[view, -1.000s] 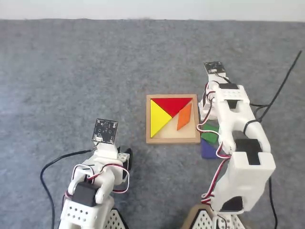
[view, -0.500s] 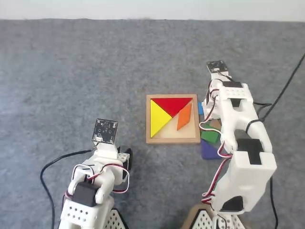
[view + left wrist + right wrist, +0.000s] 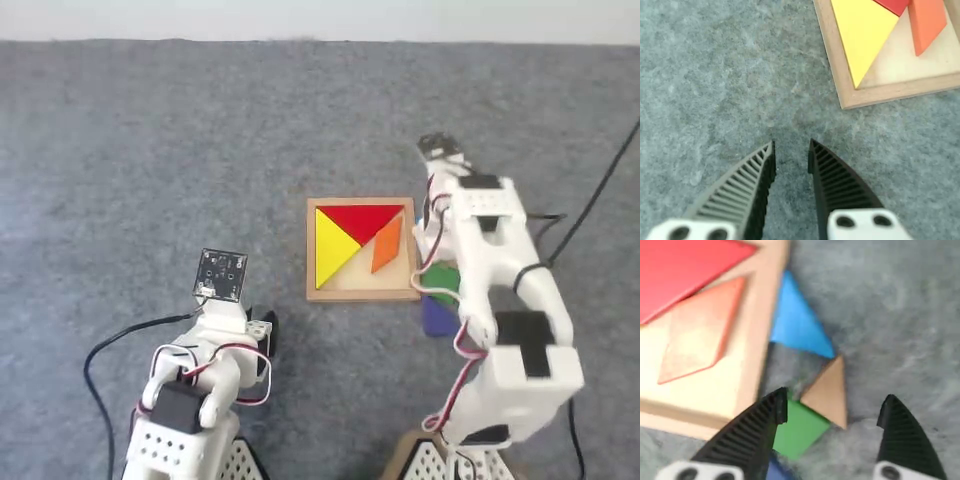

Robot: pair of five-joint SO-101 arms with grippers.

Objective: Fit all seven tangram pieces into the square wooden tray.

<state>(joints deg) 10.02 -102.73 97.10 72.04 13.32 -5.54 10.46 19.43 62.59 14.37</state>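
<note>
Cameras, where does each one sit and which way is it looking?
High view: fixed overhead, looking down on the wooden tray, with the left arm and right arm in the foreground.
Left wrist view: on the left arm, looking past the open left gripper at carpet and a tray corner.
Right wrist view: on the right arm, looking past the open right gripper at the blue triangle, tan triangle and green piece beside the tray.
Shared: all show the orange parallelogram in the tray.

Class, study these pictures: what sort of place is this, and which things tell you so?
Most likely a robotics lab bench or hobby workspace: a white left arm and right arm stand side by side on a grey felt-like mat, with a wooden tray of tangram pieces set out before them.
</note>
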